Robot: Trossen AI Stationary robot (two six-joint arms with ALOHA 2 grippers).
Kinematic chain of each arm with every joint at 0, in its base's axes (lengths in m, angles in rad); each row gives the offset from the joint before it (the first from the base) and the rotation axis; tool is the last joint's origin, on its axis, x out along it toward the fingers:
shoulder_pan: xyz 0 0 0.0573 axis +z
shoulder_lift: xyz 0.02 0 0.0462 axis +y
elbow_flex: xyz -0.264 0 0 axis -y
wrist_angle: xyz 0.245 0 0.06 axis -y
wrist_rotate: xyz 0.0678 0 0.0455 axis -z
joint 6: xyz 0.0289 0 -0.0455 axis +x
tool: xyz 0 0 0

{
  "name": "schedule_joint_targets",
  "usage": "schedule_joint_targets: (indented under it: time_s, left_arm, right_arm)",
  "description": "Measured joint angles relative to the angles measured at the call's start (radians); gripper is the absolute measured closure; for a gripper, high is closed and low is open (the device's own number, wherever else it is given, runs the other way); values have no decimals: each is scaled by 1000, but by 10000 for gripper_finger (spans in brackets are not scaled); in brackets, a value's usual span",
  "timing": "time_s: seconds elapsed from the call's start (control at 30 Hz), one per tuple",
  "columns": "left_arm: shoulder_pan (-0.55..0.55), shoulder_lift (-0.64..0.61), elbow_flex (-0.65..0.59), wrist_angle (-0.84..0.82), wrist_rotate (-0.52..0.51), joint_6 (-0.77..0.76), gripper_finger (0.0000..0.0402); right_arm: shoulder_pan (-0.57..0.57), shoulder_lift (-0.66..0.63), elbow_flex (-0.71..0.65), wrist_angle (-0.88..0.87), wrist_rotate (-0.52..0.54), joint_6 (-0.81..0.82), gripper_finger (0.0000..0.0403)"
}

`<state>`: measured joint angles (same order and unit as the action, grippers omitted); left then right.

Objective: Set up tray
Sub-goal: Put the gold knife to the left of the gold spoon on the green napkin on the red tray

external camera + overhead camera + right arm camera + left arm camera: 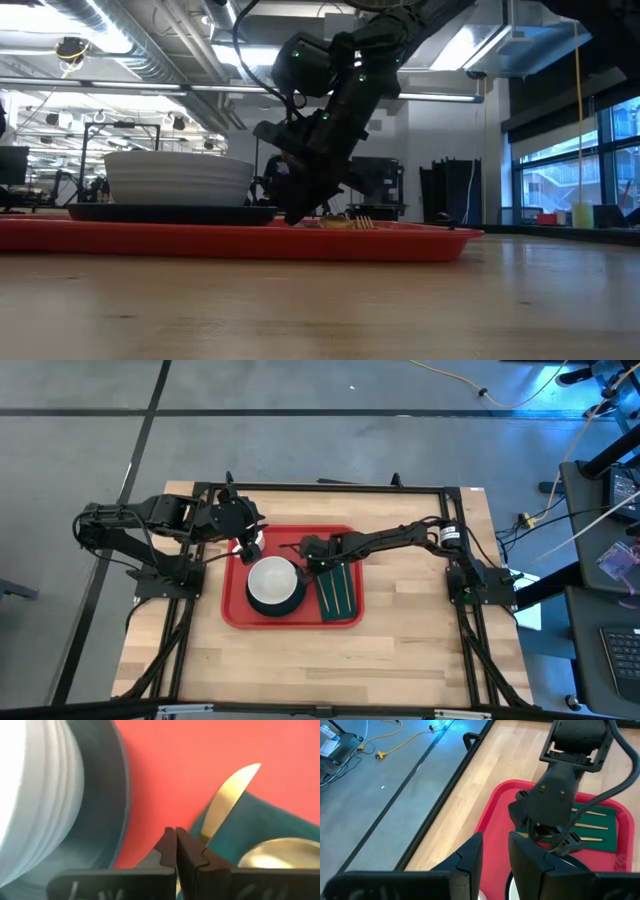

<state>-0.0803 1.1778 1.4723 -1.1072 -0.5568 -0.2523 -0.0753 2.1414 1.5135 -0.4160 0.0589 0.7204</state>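
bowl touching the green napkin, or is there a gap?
Apart. In the high view a strip of bare red tray shows between the white bowl on its dark plate and the green napkin.

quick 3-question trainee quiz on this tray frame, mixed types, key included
1. True or false: the white bowl sits on a dark plate on the red tray.
2. The cutlery lies on: A) bare wood B) green napkin C) the bowl.
3. Which claw is low over the napkin's far end?

Key: 1 true. 2 B. 3 right claw, shut; left claw is open over the tray's far left corner.
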Motion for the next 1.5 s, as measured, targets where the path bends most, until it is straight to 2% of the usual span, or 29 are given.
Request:
schedule_joint_targets:
  time_s: [0.43, 0.57, 0.97, 1.5]
  left_arm:
    - [0, 0, 0, 0, 0, 0, 316]
    - [0, 0, 0, 0, 0, 0, 316]
    - [0, 0, 0, 0, 0, 0, 316]
    - [0, 0, 0, 0, 0, -15, 316]
  right_arm:
    - [-27, 23, 1, -9, 10, -22, 403]
    - [-25, 23, 3, -13, 49, -22, 403]
    - [-26, 23, 7, -33, 80, -4, 403]
    - [3, 19, 7, -61, 118, 35, 403]
